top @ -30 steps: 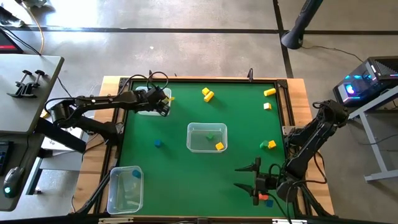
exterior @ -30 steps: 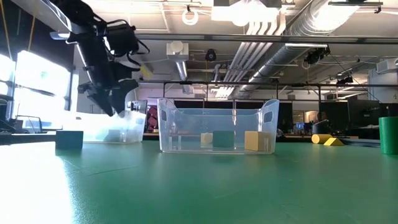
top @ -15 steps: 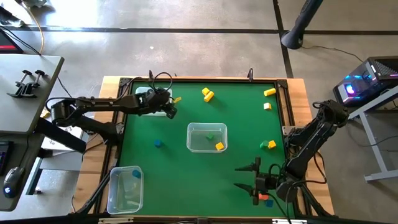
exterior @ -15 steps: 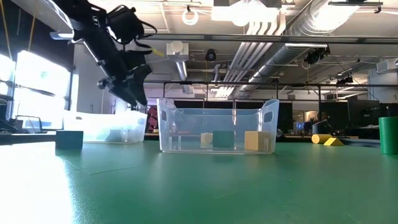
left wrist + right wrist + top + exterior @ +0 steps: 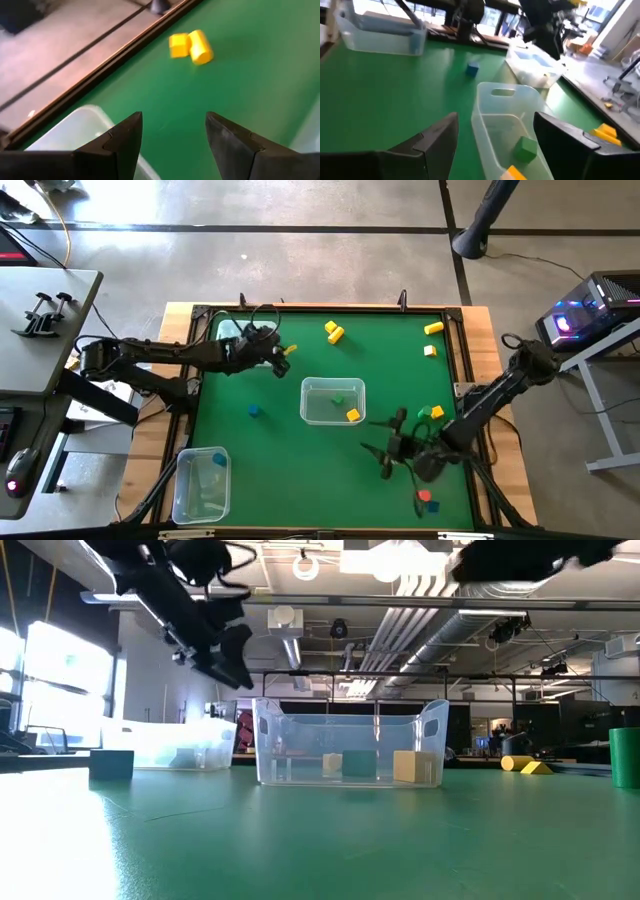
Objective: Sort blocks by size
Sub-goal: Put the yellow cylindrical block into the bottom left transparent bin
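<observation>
A: Three clear bins stand on the green worktop (image 5: 300, 460): a centre bin (image 5: 333, 401), a far-left bin (image 5: 228, 332) and a near-left bin (image 5: 201, 483). Where do the blocks lie?

B: The centre bin holds a green block (image 5: 338, 400) and a yellow block (image 5: 353, 415). The near-left bin holds a blue block (image 5: 219, 460). A second blue block (image 5: 254, 411) lies loose on the worktop, left of the centre bin.

A: And along the far edge?

B: Two yellow blocks (image 5: 334, 332) touch each other there; the left wrist view shows them as a cube beside a cylinder. Farther right lie another yellow block (image 5: 433, 328) and a small yellow-and-white one (image 5: 430, 350).

A: On the right side?

B: A green and yellow pair (image 5: 432, 412) sits right of the centre bin. A red block (image 5: 423, 496) and a blue one beside it lie at the near-right corner.

A: State of the left claw (image 5: 278, 352)?

B: Spread wide and empty, hovering above the worktop just right of the far-left bin, pointing toward the two yellow blocks.

A: The right claw (image 5: 385, 448)?

B: Also wide apart, holding nothing, raised near the centre bin's near-right corner and facing it; its wrist view looks into that bin.
</observation>
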Robot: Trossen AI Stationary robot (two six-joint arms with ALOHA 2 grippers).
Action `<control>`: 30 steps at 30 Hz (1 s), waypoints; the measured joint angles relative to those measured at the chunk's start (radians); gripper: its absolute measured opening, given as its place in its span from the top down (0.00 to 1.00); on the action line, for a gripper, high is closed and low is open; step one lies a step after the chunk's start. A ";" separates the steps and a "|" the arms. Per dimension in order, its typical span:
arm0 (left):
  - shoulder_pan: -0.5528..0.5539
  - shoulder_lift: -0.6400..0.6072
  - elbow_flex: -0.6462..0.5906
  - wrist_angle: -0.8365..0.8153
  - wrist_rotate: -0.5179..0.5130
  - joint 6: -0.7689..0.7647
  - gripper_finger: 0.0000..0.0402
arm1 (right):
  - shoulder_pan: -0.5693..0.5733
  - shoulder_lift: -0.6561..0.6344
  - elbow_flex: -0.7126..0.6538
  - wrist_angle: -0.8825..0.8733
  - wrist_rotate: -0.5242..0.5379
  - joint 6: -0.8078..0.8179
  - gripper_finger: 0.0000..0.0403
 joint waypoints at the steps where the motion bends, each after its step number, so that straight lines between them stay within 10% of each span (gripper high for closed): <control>1: -0.017 0.000 0.000 0.015 0.000 0.005 0.49 | -0.030 0.000 0.000 0.003 -0.032 -0.005 0.36; 9: -0.192 0.009 -0.021 0.208 -0.026 0.035 0.49 | -0.291 -0.003 0.000 0.052 -0.316 0.001 0.36; 20: -0.264 0.112 -0.386 1.102 -0.047 0.163 0.49 | -0.783 -0.004 0.112 -0.123 -0.710 0.001 0.36; 30: -0.207 0.142 -0.369 1.211 -0.042 0.357 0.49 | -1.131 0.098 0.190 -0.159 -0.967 -0.039 0.36</control>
